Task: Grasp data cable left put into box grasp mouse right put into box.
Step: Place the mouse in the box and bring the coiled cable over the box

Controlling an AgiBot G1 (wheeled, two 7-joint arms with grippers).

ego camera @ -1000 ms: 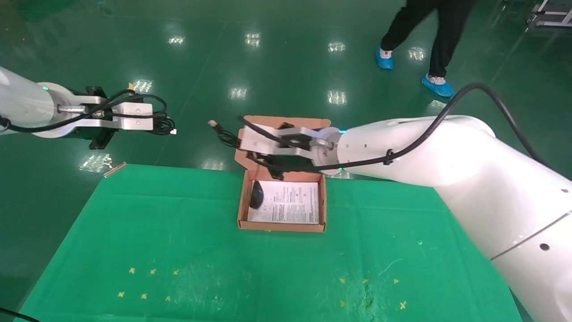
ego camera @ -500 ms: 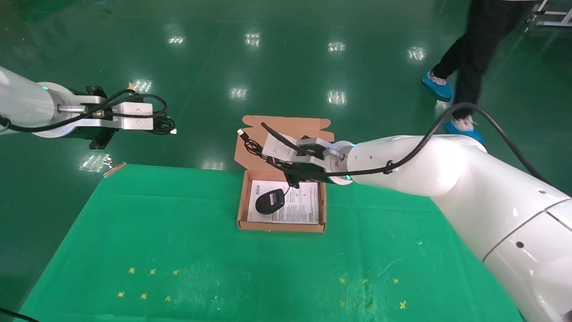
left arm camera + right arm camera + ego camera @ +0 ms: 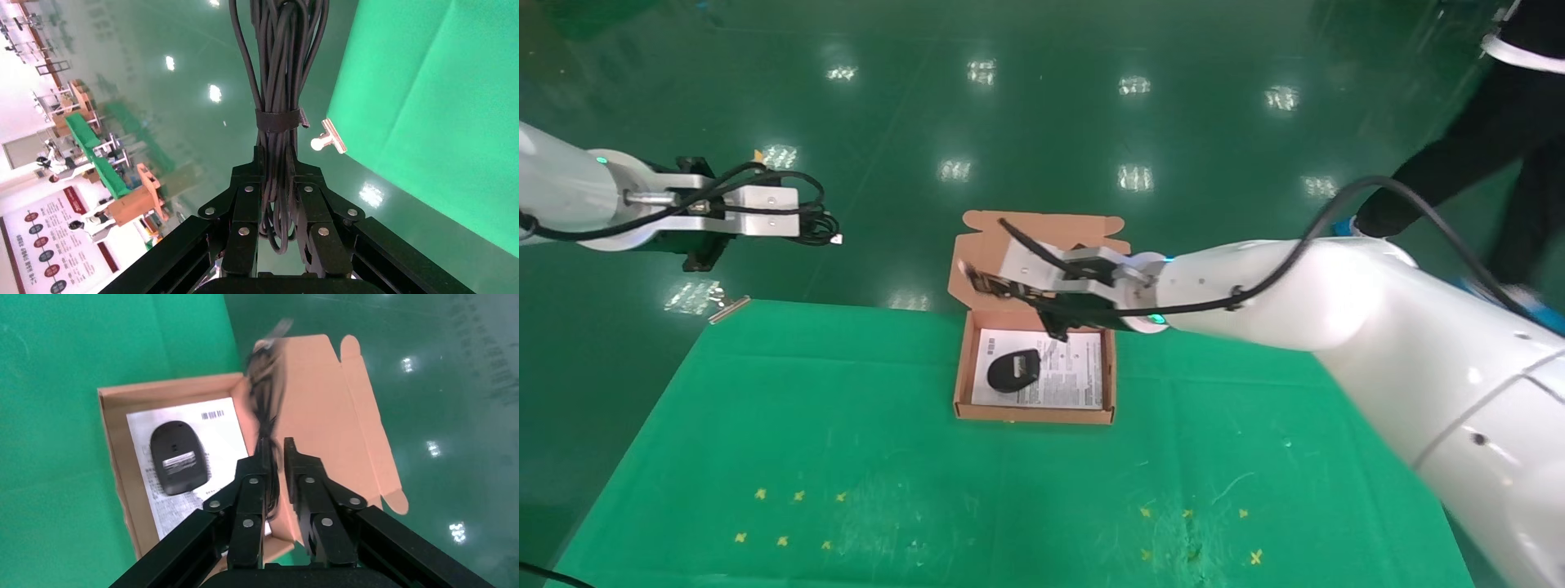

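The black mouse (image 3: pixel 1013 370) lies belly-up on the white sheet in the open cardboard box (image 3: pixel 960 359); the right wrist view shows its label (image 3: pixel 177 456). My right gripper (image 3: pixel 997 286) hovers over the box's far-left corner by the lid flap. Its jaws (image 3: pixel 276 444) stand slightly apart, and the mouse's bundled cord (image 3: pixel 267 398) rests blurred against one finger. Out past the table's far-left corner, my left gripper (image 3: pixel 801 220) is shut on the coiled data cable (image 3: pixel 821 224), whose strapped bundle (image 3: pixel 278 73) sticks out beyond the fingers (image 3: pixel 245 202).
A green cloth (image 3: pixel 846 457) covers the table, with small yellow marks near the front. A metal clip (image 3: pixel 729 309) holds the cloth's far-left corner. A person in black (image 3: pixel 1500 122) walks on the floor at the far right.
The mouse settled in the box and now lies belly-up. The right gripper lowered and drew back right over the box. The person walked right. The left arm stayed still.
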